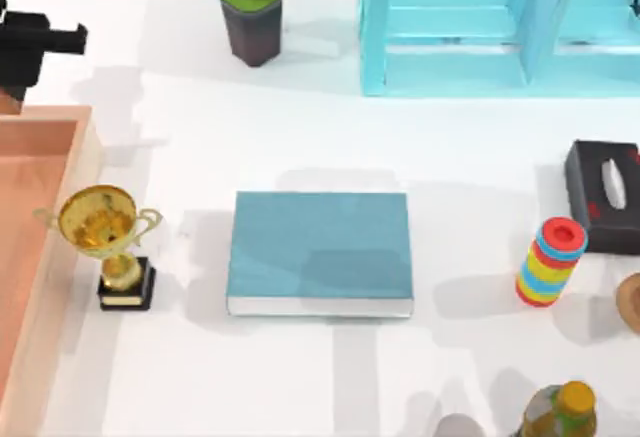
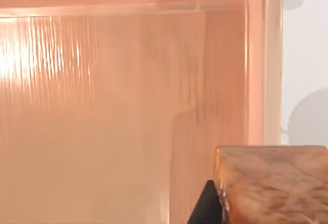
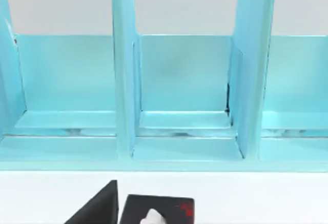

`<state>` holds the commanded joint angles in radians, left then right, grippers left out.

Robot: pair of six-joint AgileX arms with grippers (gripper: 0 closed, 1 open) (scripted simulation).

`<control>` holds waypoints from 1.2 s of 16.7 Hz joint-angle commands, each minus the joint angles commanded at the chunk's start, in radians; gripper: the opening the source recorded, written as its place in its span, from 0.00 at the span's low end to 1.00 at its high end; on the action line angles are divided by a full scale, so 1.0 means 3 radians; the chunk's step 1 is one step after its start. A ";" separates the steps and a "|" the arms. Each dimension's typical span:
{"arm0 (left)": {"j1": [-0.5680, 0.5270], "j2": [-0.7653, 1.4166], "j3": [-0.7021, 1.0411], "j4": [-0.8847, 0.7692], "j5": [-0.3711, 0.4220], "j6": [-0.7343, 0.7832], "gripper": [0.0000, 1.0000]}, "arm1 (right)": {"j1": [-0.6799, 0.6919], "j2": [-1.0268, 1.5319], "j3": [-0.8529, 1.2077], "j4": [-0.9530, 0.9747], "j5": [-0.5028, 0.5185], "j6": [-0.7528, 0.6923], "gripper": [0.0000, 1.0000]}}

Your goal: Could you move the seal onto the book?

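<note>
You have the book (image 1: 320,247) lying flat and square at the middle of the bench (image 1: 200,137), cover bare, so it is ready as a landing place. The seal I take to be the mottled tan block close to the left wrist camera, at the far left by the wooden tray, well apart from the book. Your left arm already has it. Your right arm's wrist faces the light-blue shelf (image 3: 184,80) across the tissue box, and I cannot tell how its jaws stand. Your left arm (image 1: 40,37) sits parked at the far left, over the wooden tray (image 1: 85,177). Its jaws hold the mottled tan block, close to its camera, which I cannot identify for certain. The white bench is crowded at the right, with a bottle (image 1: 560,412) in front, so plan a lift before crossing. The gold trophy (image 1: 110,242) stands left of the book, and a potted plant (image 1: 252,12) stands at the back.
</note>
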<state>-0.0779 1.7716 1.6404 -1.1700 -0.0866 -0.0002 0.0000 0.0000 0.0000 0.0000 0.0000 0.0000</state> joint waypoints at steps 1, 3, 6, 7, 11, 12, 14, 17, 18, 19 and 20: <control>-0.0109 -0.0010 0.0091 -0.0158 0.0023 -0.0096 0.00 | 0.0000 0.0000 0.0000 0.0000 0.0000 0.0000 1.00; -0.0267 0.0011 0.0182 -0.0455 0.0103 -0.0267 0.00 | 0.0000 0.0000 0.0000 0.0000 0.0000 0.0000 1.00; -0.0324 0.0116 0.0144 -0.0771 0.0251 -0.0442 0.00 | 0.0000 0.0000 0.0000 0.0000 0.0000 0.0000 1.00; -0.0315 0.0147 0.0120 -0.0822 0.0281 -0.0470 0.00 | 0.0000 0.0000 0.0000 0.0000 0.0000 0.0000 1.00; -0.0308 0.0149 0.0114 -0.0830 0.0287 -0.0469 0.00 | 0.0000 0.0000 0.0000 0.0000 0.0000 0.0000 1.00; -0.0310 0.0154 0.0118 -0.0827 0.0288 -0.0466 0.00 | 0.0000 0.0000 0.0000 0.0000 0.0000 0.0000 1.00; -0.0340 0.0227 0.0180 -0.0784 0.0297 -0.0453 0.00 | 0.0000 0.0000 0.0000 0.0000 0.0000 0.0000 1.00; -0.0480 0.0430 0.0364 -0.0667 0.0339 -0.0576 0.00 | 0.0000 0.0000 0.0000 0.0000 0.0000 0.0000 1.00; -0.0556 0.0518 0.0434 -0.0627 0.0358 -0.0670 0.00 | 0.0000 0.0000 0.0000 0.0000 0.0000 0.0000 1.00; -0.0648 0.0612 0.0500 -0.0588 0.0377 -0.0784 0.00 | 0.0000 0.0000 0.0000 0.0000 0.0000 0.0000 1.00; -0.0759 0.0712 0.0560 -0.0548 0.0391 -0.0920 0.00 | 0.0000 0.0000 0.0000 0.0000 0.0000 0.0000 1.00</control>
<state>-0.3055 1.9851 1.8083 -1.3344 0.0307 -0.2763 0.0000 0.0000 0.0000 0.0000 0.0000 0.0000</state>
